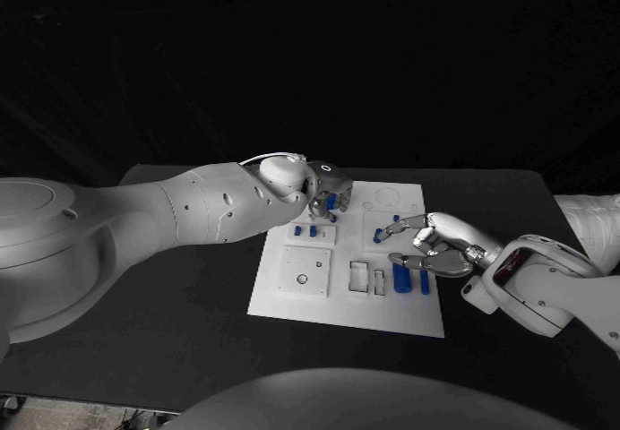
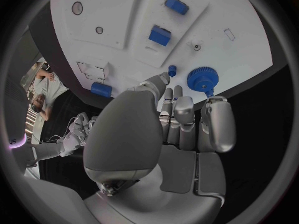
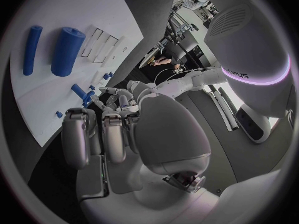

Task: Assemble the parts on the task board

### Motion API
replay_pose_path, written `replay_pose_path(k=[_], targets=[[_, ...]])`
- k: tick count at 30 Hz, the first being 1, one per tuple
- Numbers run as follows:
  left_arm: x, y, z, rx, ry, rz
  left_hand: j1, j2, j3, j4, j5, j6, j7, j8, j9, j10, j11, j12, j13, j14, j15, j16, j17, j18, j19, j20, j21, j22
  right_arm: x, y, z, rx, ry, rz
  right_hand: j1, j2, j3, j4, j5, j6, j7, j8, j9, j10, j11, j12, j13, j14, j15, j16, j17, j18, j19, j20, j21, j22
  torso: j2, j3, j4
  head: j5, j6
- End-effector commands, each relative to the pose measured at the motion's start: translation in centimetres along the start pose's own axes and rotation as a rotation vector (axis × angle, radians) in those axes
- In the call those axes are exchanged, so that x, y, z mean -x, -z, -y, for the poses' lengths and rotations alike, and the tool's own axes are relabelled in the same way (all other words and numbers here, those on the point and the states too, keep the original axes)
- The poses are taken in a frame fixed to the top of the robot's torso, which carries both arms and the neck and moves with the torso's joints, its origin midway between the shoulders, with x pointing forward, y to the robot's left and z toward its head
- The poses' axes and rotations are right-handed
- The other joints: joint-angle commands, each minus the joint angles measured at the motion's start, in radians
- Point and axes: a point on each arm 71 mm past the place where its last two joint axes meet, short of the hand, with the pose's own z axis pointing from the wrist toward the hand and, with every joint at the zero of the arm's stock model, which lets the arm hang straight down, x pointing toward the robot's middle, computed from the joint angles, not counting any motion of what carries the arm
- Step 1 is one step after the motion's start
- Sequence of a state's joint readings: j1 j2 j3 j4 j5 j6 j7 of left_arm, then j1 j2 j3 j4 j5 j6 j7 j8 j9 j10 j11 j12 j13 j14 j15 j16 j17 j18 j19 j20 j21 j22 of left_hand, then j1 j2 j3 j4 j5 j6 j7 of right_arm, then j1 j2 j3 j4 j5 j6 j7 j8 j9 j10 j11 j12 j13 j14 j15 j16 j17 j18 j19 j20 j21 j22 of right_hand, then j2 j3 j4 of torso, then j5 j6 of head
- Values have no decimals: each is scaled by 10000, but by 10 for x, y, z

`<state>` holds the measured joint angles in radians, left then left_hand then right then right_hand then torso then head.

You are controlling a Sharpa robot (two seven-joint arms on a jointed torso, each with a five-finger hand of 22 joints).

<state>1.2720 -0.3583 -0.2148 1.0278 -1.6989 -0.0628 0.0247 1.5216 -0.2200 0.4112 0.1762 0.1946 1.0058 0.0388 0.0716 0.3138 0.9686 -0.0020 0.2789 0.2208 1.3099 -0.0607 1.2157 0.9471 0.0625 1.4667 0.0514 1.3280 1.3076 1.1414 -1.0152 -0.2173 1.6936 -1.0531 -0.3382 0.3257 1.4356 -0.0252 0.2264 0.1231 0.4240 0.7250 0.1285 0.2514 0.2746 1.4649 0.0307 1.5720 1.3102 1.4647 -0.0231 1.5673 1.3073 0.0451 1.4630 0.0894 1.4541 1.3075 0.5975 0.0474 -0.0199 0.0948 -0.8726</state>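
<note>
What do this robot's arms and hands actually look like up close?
Both arms are smooth, rounded white shells. Each ends in a silver metallic robot hand, left and right, with jointed fingers and grey pads. A thin white cable loops over the left wrist. The right forearm carries a small red marking.

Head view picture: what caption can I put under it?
Two robot hands, left hand and right hand, hover over a white task board.
</note>
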Motion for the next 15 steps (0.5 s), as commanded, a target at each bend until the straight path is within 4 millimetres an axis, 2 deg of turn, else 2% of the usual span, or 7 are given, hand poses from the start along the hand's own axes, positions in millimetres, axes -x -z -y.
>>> replay_pose_path(k=[1,15], targets=[[-3,-1,1,-71,14,-284,-79,17,-62,-27,55,-9,2,-2,-14,-6,10,14,11,-85,4,-74,-57,-87,89,-64,-49,1918,-1,0,-1,117,-72,-133,-112,35,3,75,-38,14,43,86,20,1059,93,-12,2606,1061,81,34,2635,-101,33,67,-13,2171,-3,-1,-6,-32,0],[-7,-1,-2,130,28,-411,-129,89,-90,-59,215,68,-18,62,-61,-116,8,-46,30,-350,27,-228,-421,-43,-37,-41,-286,1856,-1,0,-2,170,-82,-116,-110,41,4,75,-40,38,44,127,39,1059,95,-12,2606,1061,84,34,2635,-100,32,70,-14,2170,-3,0,-1,-28,0]])
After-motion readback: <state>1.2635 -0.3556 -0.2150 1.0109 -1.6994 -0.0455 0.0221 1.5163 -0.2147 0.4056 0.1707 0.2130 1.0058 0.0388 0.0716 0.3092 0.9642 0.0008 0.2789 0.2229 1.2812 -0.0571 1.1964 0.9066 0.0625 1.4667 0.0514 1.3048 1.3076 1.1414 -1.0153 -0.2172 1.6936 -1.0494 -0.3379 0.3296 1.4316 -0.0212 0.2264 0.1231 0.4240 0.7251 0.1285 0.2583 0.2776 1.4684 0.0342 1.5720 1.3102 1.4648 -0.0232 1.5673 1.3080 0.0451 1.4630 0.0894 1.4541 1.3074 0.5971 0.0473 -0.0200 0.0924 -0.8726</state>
